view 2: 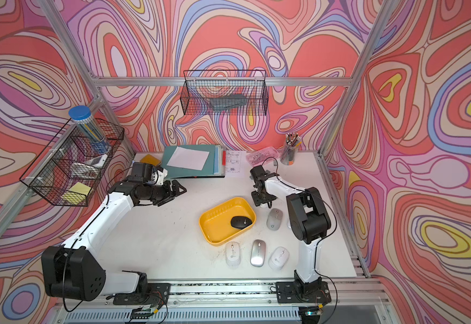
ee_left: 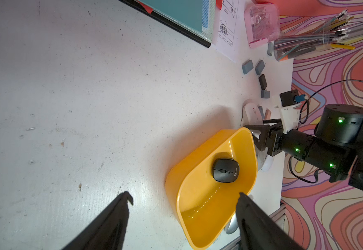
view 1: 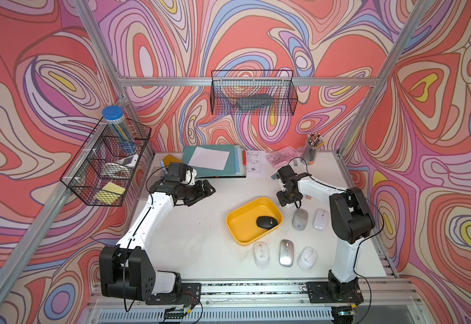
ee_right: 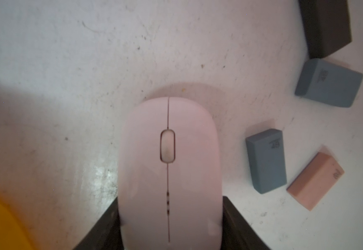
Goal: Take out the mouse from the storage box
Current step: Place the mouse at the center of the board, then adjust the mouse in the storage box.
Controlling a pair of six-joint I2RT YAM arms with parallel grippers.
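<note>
The right pincer (ee_right: 170,200) is clenched on a pale mouse (ee_right: 169,149), with one jaw flat against each long side near the rear. I cannot tell whether that mouse rests on the worktop (ee_right: 68,65) or hangs just above it. The left pincer (ee_left: 184,194) is released. Its two fingers (ee_left: 115,216) stand wide apart with nothing between them, off to the left of the storage box (view 1: 242,227), and they touch nothing.

A black mouse (view 1: 267,222) lies on the floor of the storage box, at the end nearer the right arm. The pale mouse is outside the box, just past the far corner on that same side.

Only the right wrist view shows the grip. In both top views the pincer's body covers nearly all of the pale mouse. The right wrist view also shows small blocks (ee_right: 266,161) lying beside the pale mouse, apart from it. Only the left wrist view shows the black mouse's wheel and logo clearly. A top view shows five more mice (view 1: 286,252) on the worktop: three along the box's near side and two to its right.

The pale mouse's long axis runs straight out from the jaws, wheel end pointing away from them. The black mouse lies flat, top up. Its long axis runs from side to side, with the logo end toward the right arm and the button end toward the box's middle.
</note>
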